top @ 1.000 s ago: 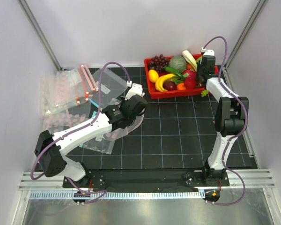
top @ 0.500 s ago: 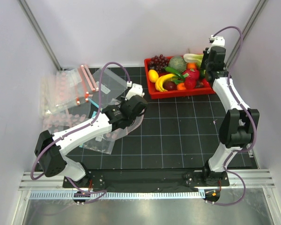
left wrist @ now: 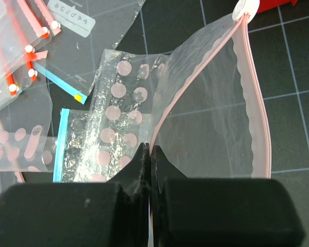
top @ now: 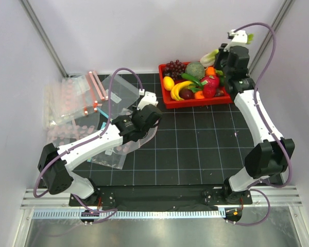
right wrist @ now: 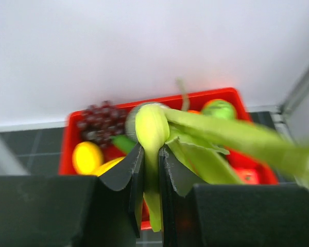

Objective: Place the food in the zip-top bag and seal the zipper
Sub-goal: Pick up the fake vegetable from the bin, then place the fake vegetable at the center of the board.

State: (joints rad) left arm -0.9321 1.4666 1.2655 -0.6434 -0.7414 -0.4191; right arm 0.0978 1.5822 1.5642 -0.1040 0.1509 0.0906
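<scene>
Right gripper point(right wrist: 150, 154) is now hanging above the back right corner of the red tray point(top: 195, 105). A second ago it was down among the produce in that tray, so it is lifting away. Its fingers are clamping the green stalk of the celery point(right wrist: 152, 128); the leafy end is trailing off to the right, blurred in the wrist view. Judgement: first item is picked, and carrying it to the bag comes next.

Left gripper point(left wrist: 148, 154) is unchanged over the same second. It is pinched shut on one lip of the clear bag point(left wrist: 211, 118), down-left of the tray on the black mat. The mouth is gaping, and the pink zipper point(left wrist: 255, 113) is curving along the free lip, unsealed, its end reaching near the tray's front corner.

Still lying in the tray: lemon point(top: 168, 83), apple point(top: 209, 90), dark green vegetable point(top: 190, 78), alongside banana point(top: 179, 88) and grapes point(top: 174, 67).

Far left of the tray, a heap of spare bags point(top: 67, 98) is overlapping the working bag. Judgement: the long stalk needs lining up with the mouth, and the left wrist is crowding that opening.
</scene>
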